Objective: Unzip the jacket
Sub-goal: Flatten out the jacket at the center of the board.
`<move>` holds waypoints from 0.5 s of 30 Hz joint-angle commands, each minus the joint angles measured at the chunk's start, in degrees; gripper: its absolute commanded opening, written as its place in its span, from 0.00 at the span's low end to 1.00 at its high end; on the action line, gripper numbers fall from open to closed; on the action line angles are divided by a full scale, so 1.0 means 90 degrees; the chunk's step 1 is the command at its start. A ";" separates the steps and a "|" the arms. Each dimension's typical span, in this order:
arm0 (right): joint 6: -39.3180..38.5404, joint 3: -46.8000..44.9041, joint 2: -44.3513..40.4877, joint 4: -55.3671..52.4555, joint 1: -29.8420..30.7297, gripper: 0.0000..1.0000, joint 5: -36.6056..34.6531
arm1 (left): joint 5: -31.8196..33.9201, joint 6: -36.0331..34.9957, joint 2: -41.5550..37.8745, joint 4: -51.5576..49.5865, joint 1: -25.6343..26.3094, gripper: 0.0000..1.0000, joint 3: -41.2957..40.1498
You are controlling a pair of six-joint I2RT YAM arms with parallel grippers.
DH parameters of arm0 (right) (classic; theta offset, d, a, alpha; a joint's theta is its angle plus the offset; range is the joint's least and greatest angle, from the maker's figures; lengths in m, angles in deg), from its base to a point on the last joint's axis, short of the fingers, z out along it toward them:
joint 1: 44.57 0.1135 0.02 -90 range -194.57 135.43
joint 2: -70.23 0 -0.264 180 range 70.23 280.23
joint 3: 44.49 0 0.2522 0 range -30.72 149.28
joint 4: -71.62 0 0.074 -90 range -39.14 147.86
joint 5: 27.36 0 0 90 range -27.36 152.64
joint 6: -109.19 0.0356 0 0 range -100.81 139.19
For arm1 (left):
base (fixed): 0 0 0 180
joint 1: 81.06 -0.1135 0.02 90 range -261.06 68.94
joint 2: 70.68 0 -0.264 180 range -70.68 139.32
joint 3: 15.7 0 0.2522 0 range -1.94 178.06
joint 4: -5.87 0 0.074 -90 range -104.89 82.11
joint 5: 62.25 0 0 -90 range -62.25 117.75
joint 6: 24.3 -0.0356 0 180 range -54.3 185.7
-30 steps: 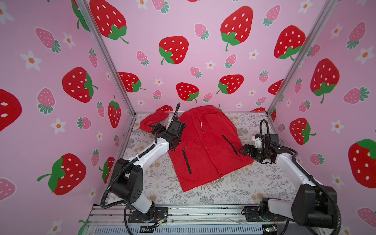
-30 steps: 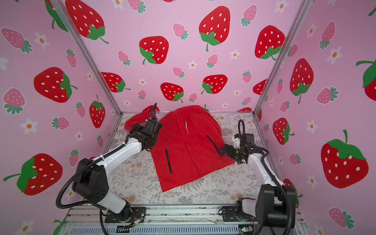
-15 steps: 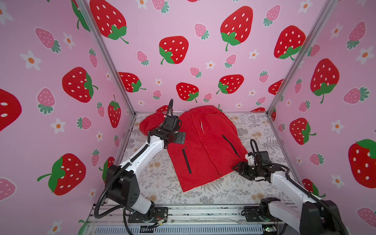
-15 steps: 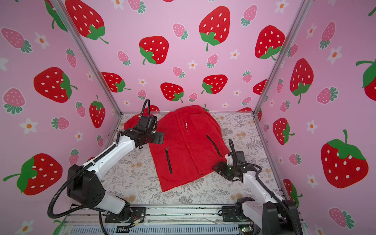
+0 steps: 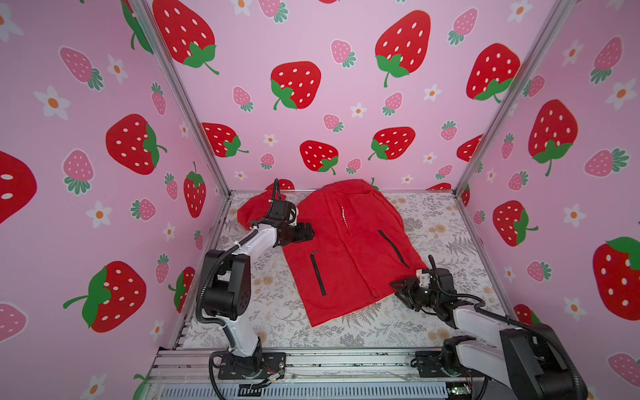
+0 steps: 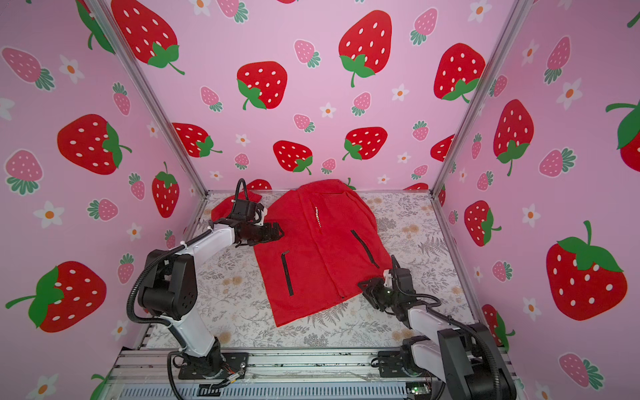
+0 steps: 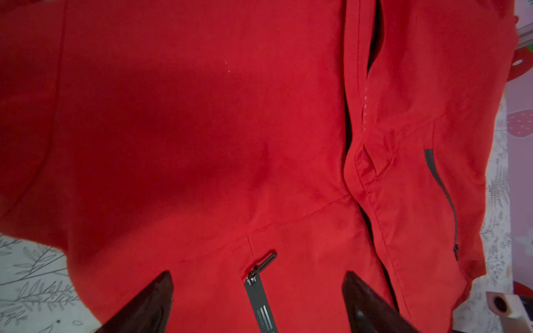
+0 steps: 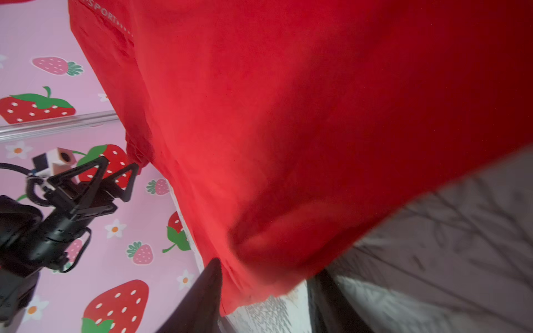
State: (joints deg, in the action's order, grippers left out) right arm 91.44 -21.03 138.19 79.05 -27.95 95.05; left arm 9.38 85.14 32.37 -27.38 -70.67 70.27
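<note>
Against far edge of table (image 5: 277, 304) lies jacket (image 5: 349, 249), front seemingly still zipped; left gripper (image 5: 310, 231) gapes above it, right gripper (image 5: 397, 290) straddles its hem (image 8: 253, 288), hold unclear.

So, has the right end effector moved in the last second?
Yes. The right end effector has come nearer the front rail, now at the jacket's near hem corner.

White lettering (image 8: 107, 16) on the red jacket (image 8: 288, 115) reads "SPORT", followed by dots.

A robot lab booth: strawberry-print walls (image 5: 346, 38), aluminium rails (image 5: 346, 363), floral tabletop (image 5: 277, 311).
</note>
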 commanded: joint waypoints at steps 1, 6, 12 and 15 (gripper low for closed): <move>0.0874 -0.0216 0.0534 0.1273 0.0167 0.47 -0.0369 | -0.0410 0.0218 0.0183 0.0326 -0.0090 0.93 0.0306; 0.1211 -0.0281 0.0900 0.1837 0.0243 0.15 -0.0685 | -0.0319 0.0508 0.0383 0.0583 -0.0191 0.92 0.0417; -0.0465 0.0545 -0.1167 -0.2350 -0.0538 0.00 -0.1048 | -0.0466 0.0632 0.0692 0.0409 -0.0237 0.90 0.1128; -0.2168 0.1295 -0.2015 -0.4476 -0.1874 0.00 -0.1251 | -0.0375 0.0623 0.0608 0.0384 -0.0237 0.90 0.1180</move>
State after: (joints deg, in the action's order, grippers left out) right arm 86.28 -14.74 125.34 61.57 -37.07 88.66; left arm 6.54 89.89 38.68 -24.14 -72.55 78.16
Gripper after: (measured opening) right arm 0.058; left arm 0.898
